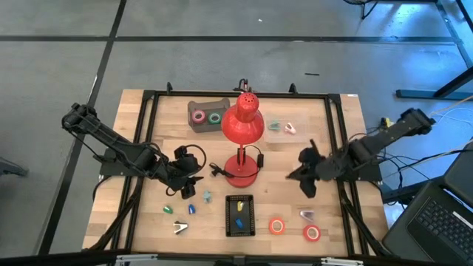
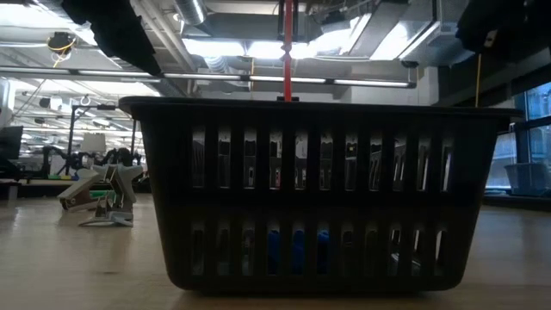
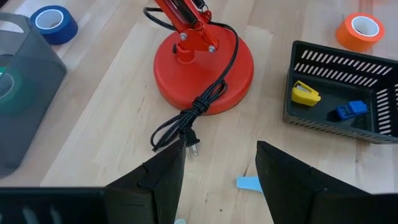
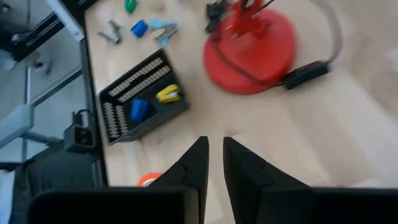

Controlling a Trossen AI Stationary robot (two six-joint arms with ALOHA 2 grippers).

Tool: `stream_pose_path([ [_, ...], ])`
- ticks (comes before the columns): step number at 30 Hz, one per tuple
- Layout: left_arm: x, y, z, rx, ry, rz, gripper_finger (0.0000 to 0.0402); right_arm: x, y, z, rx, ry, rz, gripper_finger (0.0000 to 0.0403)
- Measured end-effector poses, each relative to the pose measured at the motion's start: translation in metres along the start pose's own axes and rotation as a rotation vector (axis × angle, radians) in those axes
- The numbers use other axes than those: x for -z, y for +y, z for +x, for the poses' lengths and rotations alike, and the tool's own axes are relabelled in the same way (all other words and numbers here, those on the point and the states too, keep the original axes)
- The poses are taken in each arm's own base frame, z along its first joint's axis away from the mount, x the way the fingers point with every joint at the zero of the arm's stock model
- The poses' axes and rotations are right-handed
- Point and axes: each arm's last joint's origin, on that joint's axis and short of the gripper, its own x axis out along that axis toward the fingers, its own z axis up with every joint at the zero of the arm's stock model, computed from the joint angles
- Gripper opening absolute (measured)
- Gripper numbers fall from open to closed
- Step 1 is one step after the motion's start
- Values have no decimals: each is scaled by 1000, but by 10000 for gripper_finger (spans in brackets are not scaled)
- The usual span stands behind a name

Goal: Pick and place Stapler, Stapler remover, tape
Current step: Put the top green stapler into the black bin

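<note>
A robotics lab: exposed silver ceiling ducts [image 2: 258,65], long fluorescent ceiling lights [image 2: 232,45], grey concrete floor [image 1: 222,52], black-framed pale wooden worktop [image 1: 170,118].

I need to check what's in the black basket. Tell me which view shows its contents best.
The left wrist view: the black basket shows a yellow item and a blue item clearly. The right wrist view shows them blurred, the high view small, and the low view the slatted wall with just some blue showing through.

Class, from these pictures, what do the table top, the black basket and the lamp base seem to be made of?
Table top: pale wood, matt, with grain lines.
Black basket: probably moulded plastic, with even slots in its walls.
Lamp base: red, smooth and slightly glossy; painted metal or plastic, unclear.
</note>
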Motion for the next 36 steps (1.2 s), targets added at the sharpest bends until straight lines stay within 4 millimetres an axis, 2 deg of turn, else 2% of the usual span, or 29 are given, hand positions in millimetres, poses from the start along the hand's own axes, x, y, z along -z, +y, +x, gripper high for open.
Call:
stream_pose_path([
  [9,0,0,0,-6,-6,-4,187,19,37,35,-95,16,-53,49],
  [17,0,0,0,-4,-4,-45,187,34,48,60,-72,58,-89,49],
  [26,0,0,0,4,4,-98,187,37,47,65,-56,77,-76,49],
  [31,5,-2,2,19,65,-240,187,38,48,65,-59,79,-78,49],
  [36,20,-13,11,-39,137,-355,187,38,48,65,-59,79,-79,49],
])
